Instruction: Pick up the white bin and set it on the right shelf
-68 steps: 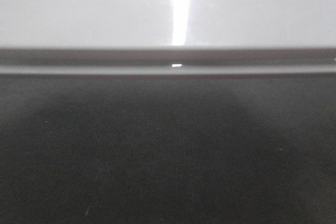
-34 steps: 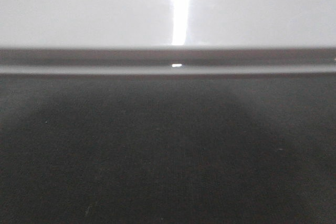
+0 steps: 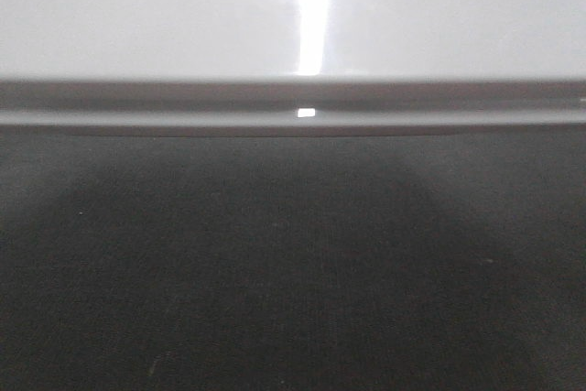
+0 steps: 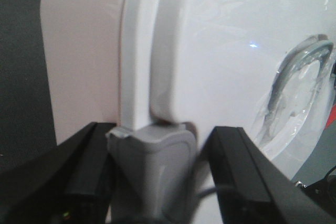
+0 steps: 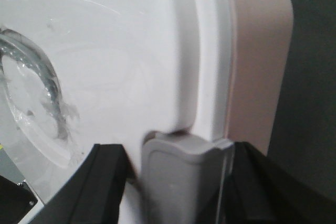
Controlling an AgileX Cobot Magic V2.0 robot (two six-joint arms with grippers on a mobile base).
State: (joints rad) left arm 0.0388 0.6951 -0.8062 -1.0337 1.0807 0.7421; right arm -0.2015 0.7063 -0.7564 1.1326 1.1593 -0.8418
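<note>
The white bin (image 3: 183, 16) fills the top of the front view with its glossy lid and thick rim (image 3: 293, 116). In the left wrist view my left gripper (image 4: 163, 129) straddles a grey latch (image 4: 152, 166) on the end of the white bin (image 4: 220, 51). The wall-side finger touches the latch and the lid-side finger stands a little off it. My right gripper (image 5: 176, 148) straddles the grey latch (image 5: 181, 177) at the other end of the white bin (image 5: 121, 51), with a gap on the lid side. The right shelf is out of view.
Dark carpet (image 3: 293, 272) lies below the bin's rim, with a broad shadow on it. A round recess under clear film (image 4: 299, 82) sits in the lid. Something red (image 4: 333, 121) shows past the lid's edge, and a dark object (image 5: 10, 198) past the other end.
The bin's rim has shifted slightly upward in the front view. The glare on the lid has barely moved.
</note>
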